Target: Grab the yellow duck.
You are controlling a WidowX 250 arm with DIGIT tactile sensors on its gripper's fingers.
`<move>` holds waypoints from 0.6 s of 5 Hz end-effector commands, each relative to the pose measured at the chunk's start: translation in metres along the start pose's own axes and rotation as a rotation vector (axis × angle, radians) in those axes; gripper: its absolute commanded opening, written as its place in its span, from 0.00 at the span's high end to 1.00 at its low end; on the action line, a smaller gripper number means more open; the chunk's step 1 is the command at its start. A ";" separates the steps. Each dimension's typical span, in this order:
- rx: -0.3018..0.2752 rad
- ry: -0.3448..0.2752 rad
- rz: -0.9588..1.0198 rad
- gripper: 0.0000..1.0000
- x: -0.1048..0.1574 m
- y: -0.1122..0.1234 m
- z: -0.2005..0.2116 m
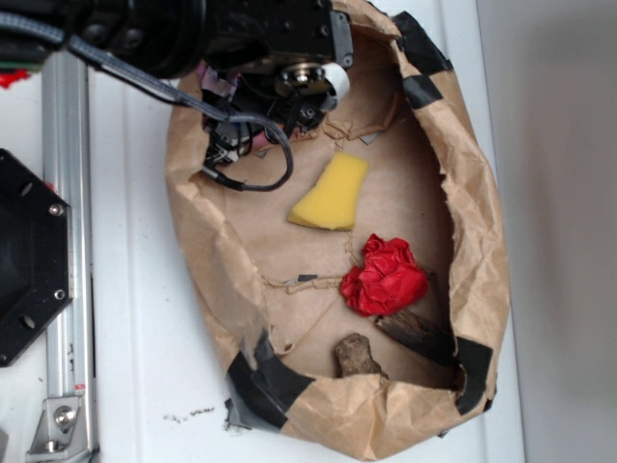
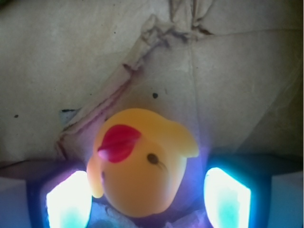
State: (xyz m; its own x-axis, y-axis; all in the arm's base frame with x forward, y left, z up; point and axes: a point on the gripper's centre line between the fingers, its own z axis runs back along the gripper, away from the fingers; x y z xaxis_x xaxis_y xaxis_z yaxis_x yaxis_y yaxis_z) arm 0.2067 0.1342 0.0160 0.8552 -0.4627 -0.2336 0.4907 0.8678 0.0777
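The small glossy yellow rubber duck (image 2: 140,164) sits between the two glowing, overexposed fingers (image 2: 69,199) of the gripper (image 2: 147,202) in the wrist view, its red-orange beak (image 2: 118,142) turned toward the left finger and a dark eye showing on the rounded head. The duck's left flank lies right against the left finger; a narrow dark gap shows between its right side and the right finger. The fingers stand apart on either side of the duck, and whether they are pressing on it cannot be told. Just past the fingertips lies crumpled brown paper (image 2: 199,71), creased and folded, with a few dark specks.

In the exterior view the black robot arm (image 1: 193,34) reaches into the upper end of a brown paper bag (image 1: 472,183) laid open on a white table (image 1: 145,367), and the arm hides the duck. Beyond the fingers, toward the middle of the bag, rests a pale-yellow wedge-shaped sponge (image 1: 333,193). Farther still lies a crumpled red cloth (image 1: 386,278), and past it, at the bag's far end, a brown chunk of wood (image 1: 359,357).
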 end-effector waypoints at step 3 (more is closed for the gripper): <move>-0.105 -0.107 -0.051 1.00 0.008 -0.018 0.027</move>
State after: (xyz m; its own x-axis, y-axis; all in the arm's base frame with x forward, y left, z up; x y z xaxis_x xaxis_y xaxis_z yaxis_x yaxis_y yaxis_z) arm 0.2041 0.1129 0.0268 0.8344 -0.5273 -0.1604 0.5204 0.8496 -0.0856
